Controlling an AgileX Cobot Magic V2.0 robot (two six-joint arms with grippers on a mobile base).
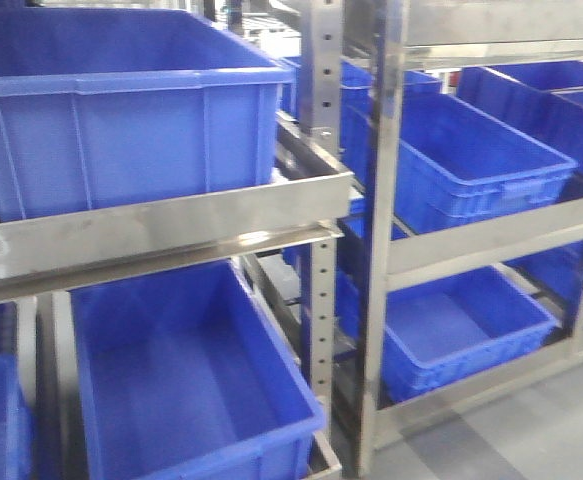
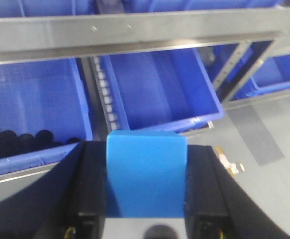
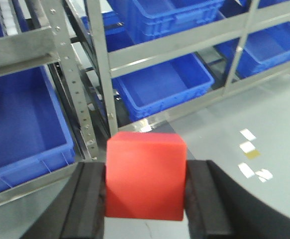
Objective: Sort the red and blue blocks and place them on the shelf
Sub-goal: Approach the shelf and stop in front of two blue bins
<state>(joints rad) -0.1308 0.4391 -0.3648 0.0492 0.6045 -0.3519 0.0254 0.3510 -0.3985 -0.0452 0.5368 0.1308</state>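
In the left wrist view a sky-blue block (image 2: 145, 174) sits clamped between the black fingers of my left gripper (image 2: 145, 185), which is shut on it. It hangs in front of the grey steel shelf (image 2: 135, 31), below its front rail. In the right wrist view my right gripper (image 3: 145, 191) is shut on a red block (image 3: 145, 175), held above the grey floor in front of the shelf (image 3: 174, 51). The front view shows the shelf (image 1: 161, 222) close up, with neither gripper nor block in sight.
Dark-blue plastic bins (image 1: 121, 100) fill the rack's tiers. One bin (image 2: 33, 107) holds several black round items; the bin (image 2: 159, 89) beside it shows bare. White roller tracks (image 2: 105, 97) run between them. Tape marks (image 3: 251, 149) lie on the floor.
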